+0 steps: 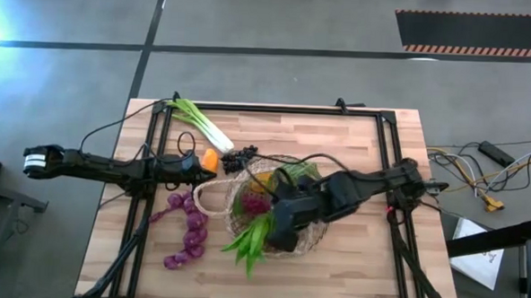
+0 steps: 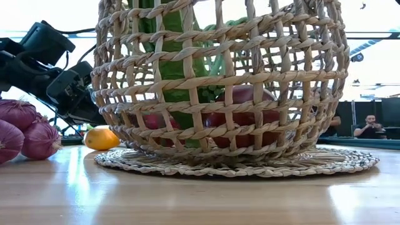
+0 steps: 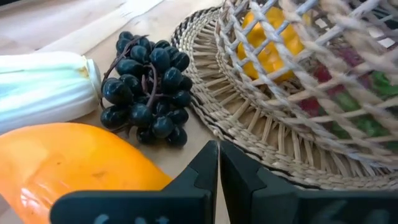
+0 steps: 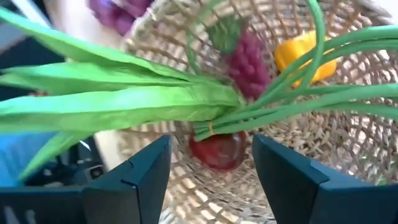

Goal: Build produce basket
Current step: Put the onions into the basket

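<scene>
At table centre, sitting upright: basket, deep, rounded, pale tan open-weave wicker on a flat woven base, with thin loop handle lying out toward 9 o'clock.

Holding inside the basket:
- long green leaves, tied at the stems, draping over the rim and spilling toward 7 o'clock
- red apple lying on the bottom, beneath the leaf stems
- pink-red bunch resting just beside the apple
- yellow piece leaning against the far wall

Hovering over the basket's middle: right gripper, fingers standing apart with nothing between them, leaves and apple showing through the gap.

Lying outside the basket, on the wooden table:
- dark grapes, glossy and near black, touching the base edge at 10 o'clock
- white-green leek stretching away toward 10 o'clock, its white end beside the grapes
- orange piece sitting just beside the leek's white end
- purple bunches curving in a string at 8 o'clock, well apart from the basket wall

Pointing at the basket from 9 o'clock: left gripper, fingers pressed together on nothing, tips beside the orange piece and near the grapes.
</scene>
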Robot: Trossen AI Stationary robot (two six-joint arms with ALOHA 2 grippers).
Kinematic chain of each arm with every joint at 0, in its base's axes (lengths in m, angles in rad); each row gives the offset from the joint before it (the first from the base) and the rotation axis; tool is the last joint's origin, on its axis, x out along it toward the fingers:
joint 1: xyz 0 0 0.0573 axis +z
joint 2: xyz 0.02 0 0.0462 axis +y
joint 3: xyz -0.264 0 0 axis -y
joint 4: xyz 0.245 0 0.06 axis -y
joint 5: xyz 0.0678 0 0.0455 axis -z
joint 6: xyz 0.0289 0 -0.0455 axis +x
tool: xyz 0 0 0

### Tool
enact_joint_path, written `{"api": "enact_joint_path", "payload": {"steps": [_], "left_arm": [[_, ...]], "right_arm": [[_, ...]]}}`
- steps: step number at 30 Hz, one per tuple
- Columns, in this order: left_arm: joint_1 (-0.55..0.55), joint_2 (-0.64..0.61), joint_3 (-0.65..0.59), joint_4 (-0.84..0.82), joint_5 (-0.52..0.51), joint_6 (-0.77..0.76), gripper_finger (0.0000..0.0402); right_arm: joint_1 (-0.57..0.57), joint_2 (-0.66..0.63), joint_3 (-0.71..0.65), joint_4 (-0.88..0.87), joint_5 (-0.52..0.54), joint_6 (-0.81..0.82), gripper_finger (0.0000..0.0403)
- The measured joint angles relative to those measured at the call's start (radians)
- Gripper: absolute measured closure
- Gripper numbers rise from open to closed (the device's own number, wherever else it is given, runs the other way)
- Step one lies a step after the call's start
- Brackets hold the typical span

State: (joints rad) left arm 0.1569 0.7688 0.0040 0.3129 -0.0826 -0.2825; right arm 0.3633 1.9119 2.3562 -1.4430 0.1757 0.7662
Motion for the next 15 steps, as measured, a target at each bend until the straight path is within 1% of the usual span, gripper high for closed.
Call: {"api": "enact_joint_path", "payload": {"steps": [4,10,12,15], "left_arm": [[0.0,0.01,0.0,0.01,0.0,0.0,0.0402],[0.0,0.022,0.0,0.027,0.0,0.0,0.0402],[0.0,0.026,0.0,0.031,0.0,0.0,0.0402],[0.0,0.032,0.0,0.033,0.0,0.0,0.0402]], "right_arm": [[0.028,-0.052,0.0,0.055,0.035,-0.023,0.0189],[0.117,-0.114,0.0,0.203,0.21,-0.155,0.0195],[0.165,-0.126,0.0,0.245,0.306,-0.221,0.0197],[0.253,-0.127,0.0,0.293,0.497,-0.309,0.0201]]}}
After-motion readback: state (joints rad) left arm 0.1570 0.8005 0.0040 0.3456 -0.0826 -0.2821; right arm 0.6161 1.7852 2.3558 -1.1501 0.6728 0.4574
